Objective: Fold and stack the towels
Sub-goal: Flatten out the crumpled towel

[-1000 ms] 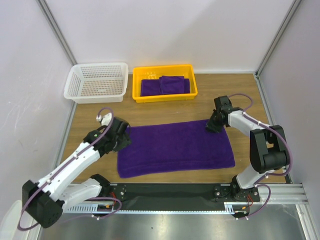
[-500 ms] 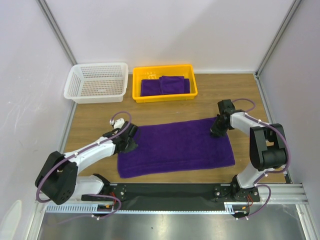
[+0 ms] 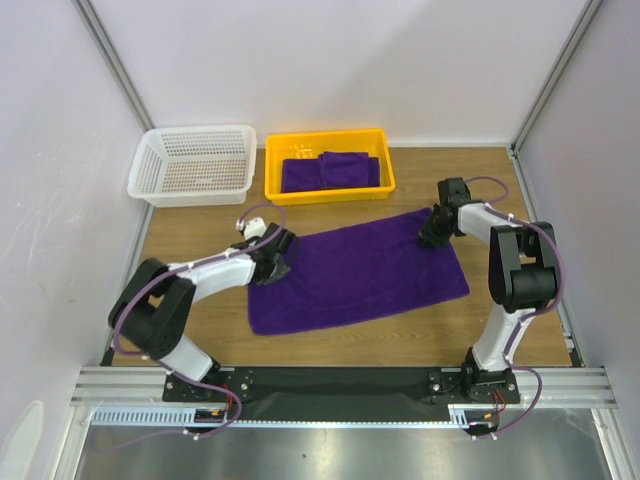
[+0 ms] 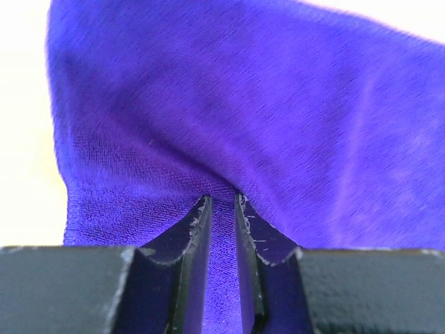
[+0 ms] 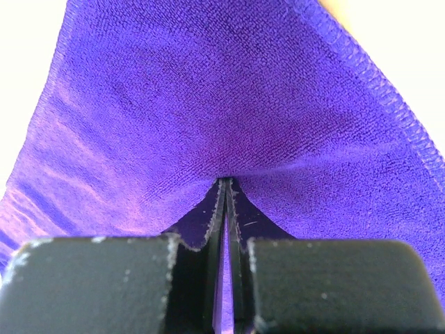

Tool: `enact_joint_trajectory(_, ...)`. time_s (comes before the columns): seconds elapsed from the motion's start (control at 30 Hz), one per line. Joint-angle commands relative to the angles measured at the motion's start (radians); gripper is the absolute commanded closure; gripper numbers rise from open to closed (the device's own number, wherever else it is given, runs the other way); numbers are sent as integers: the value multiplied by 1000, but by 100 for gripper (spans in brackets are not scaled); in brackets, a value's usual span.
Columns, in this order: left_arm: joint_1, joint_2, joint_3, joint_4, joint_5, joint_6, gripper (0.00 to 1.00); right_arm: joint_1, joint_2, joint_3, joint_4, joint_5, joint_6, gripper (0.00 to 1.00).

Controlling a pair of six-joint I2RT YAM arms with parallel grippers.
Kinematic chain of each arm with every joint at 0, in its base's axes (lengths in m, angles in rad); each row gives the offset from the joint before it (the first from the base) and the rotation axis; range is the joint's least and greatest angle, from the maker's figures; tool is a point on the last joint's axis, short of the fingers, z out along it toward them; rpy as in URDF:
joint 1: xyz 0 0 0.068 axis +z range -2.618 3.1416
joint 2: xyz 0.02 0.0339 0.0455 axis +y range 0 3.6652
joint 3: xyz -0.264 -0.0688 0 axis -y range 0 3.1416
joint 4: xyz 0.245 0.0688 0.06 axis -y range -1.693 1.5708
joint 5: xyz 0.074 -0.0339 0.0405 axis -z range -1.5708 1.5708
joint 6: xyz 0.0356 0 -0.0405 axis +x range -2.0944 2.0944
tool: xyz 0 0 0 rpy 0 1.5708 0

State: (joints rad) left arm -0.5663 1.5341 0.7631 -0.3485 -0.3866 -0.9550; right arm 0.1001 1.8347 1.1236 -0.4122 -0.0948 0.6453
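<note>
On the wooden table (image 3: 185,235), one big purple towel (image 3: 365,272) lies spread out, a bit crooked. The left claw (image 3: 277,262) closes on the towel's far left corner, with its two fingers (image 4: 198,223) still a little apart. The right claw (image 3: 433,236) pinches the far right corner, pressed almost together on the cloth. Behind the towel sits a yellow tray (image 3: 330,194) with folded purple towels (image 3: 332,171) inside. A white basket (image 3: 195,190) stands just left of the tray.
</note>
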Motion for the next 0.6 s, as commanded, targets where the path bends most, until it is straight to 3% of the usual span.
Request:
enact_joint_trajectory(0.0,13,110,50,2,6,15,76,-13,81,53,16,81,-38,96)
enact_joint_trajectory(0.17,11,143,111,-88,23,2,78,-14,169,137,18,90,-33,97)
enact_joint_trajectory(0.3,-7,86,64,-191,48,-47,78,-14,193,186,39,93,-18,96)
enact_joint_trajectory(0.57,-158,35,27,-316,98,-48,78,-10,258,265,64,93,-12,95)
